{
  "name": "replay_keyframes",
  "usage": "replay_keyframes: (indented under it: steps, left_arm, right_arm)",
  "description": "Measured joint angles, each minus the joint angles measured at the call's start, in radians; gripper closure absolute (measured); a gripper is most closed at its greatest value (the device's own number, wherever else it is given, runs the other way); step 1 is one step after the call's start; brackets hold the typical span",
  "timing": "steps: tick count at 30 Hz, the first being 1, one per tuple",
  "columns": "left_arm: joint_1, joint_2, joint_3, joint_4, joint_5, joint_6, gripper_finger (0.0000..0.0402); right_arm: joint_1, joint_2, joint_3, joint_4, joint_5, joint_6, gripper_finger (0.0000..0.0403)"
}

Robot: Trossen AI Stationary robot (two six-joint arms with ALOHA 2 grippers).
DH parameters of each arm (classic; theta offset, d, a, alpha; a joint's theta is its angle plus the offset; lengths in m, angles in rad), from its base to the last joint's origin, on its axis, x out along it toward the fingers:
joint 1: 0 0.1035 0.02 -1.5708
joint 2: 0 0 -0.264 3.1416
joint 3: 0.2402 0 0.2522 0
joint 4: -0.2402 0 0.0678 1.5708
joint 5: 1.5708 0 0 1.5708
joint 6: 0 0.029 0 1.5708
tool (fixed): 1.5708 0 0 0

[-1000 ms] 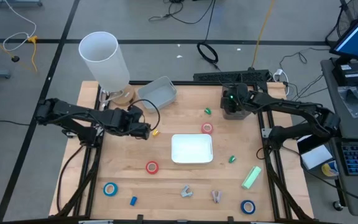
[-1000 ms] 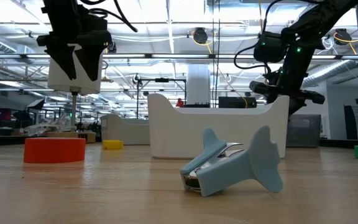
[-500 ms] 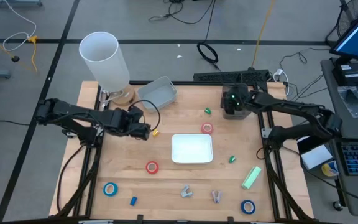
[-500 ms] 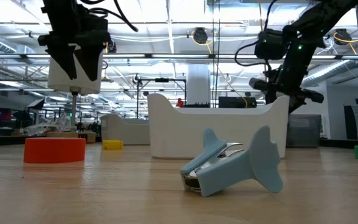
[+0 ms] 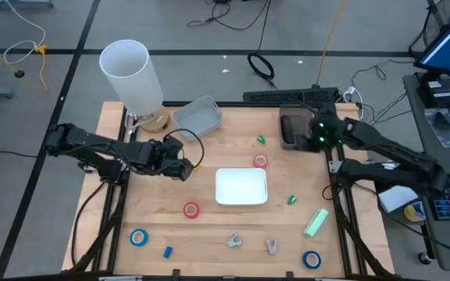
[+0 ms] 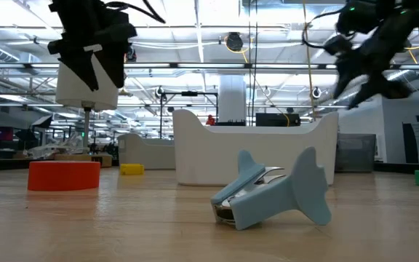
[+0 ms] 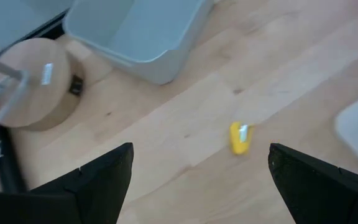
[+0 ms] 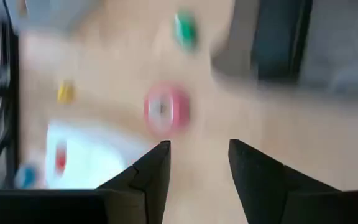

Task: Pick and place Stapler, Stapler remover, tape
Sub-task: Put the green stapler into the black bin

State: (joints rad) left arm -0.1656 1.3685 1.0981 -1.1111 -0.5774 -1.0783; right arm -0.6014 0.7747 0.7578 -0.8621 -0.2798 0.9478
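Left hand (image 7: 194, 177) spread above wooden table (image 7: 185, 118).

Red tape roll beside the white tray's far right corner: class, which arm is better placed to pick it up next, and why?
Probably the right. The right gripper hangs partly open near the red tape roll, which shows ahead of it in its wrist view. The left gripper, wide open, is beyond the white tray, above a yellow bit.
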Motion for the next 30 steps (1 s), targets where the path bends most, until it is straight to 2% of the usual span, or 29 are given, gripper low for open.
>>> replay_keyframes:
  steps: [3, 8, 11, 15, 18, 23, 27, 30]
  left_arm:
    - [-0.015, 0.0, 0.0, 0.055, -0.004, 0.017, 0.0036]
    - [-0.048, 0.0, 0.0, 0.156, -0.058, 0.037, 0.0036]
    - [-0.06, 0.0, 0.0, 0.203, -0.061, 0.035, 0.0036]
    - [-0.077, 0.0, 0.0, 0.25, -0.061, 0.022, 0.0036]
    - [-0.094, 0.0, 0.0, 0.273, -0.061, 0.015, 0.0036]
    - [-0.12, 0.0, 0.0, 0.287, -0.061, 0.015, 0.0036]
    - [-0.138, 0.0, 0.0, 0.286, -0.052, 0.015, 0.0036]
    - [-0.153, 0.0, 0.0, 0.286, -0.052, 0.016, 0.0036]
  right_arm:
    - [0.016, -0.077, 0.0, -0.188, -0.134, 0.034, 0.026]
    - [0.078, -0.202, 0.007, -0.444, -0.271, 0.081, 0.0274]
    - [0.115, -0.283, 0.013, -0.506, -0.328, 0.123, 0.0281]
    - [0.159, -0.356, 0.035, -0.516, -0.335, 0.149, 0.0289]
    - [0.184, -0.399, 0.04, -0.492, -0.35, 0.058, 0.0295]
    - [0.21, -0.408, 0.04, -0.342, -0.356, -0.189, 0.0298]
    - [0.219, -0.403, 0.028, -0.1, -0.377, -0.294, 0.0296]
    - [0.224, -0.402, -0.024, 0.166, -0.505, -0.352, 0.0297]
